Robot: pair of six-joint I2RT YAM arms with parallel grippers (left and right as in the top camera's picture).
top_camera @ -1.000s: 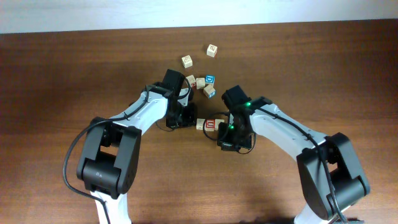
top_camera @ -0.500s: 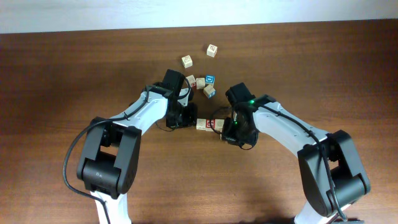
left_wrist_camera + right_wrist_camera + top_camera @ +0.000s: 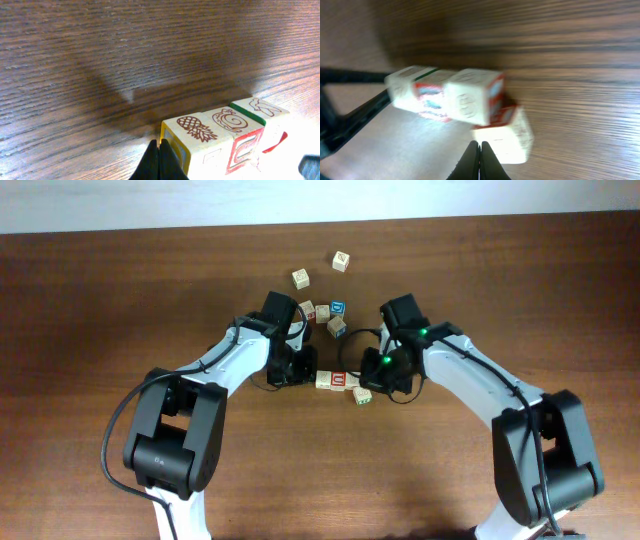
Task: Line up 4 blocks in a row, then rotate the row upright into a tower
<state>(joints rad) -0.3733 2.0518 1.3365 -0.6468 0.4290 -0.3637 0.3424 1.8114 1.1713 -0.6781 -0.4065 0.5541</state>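
The left gripper (image 3: 160, 152) has its fingers pressed together on nothing, the tips right at the near corner of the first of the blocks (image 3: 192, 131). Whether they touch it cannot be told. This block is pale wood with a brown pineapple on top and a yellow-framed front. Touching its far side is the spiral block (image 3: 235, 125), with a brown coil on top and a red-framed letter in front, and beyond that the green-edged block (image 3: 262, 107), so the three form a straight row on the table (image 3: 100, 50). The right gripper (image 3: 480, 152) is likewise closed and empty. Just ahead of its tips lies the fourth block (image 3: 505, 137), pale, blurred and tilted, set against the row's end. Farther off, beyond both grippers, lie loose cubes (image 3: 300, 278) and a blue cube (image 3: 338, 307).
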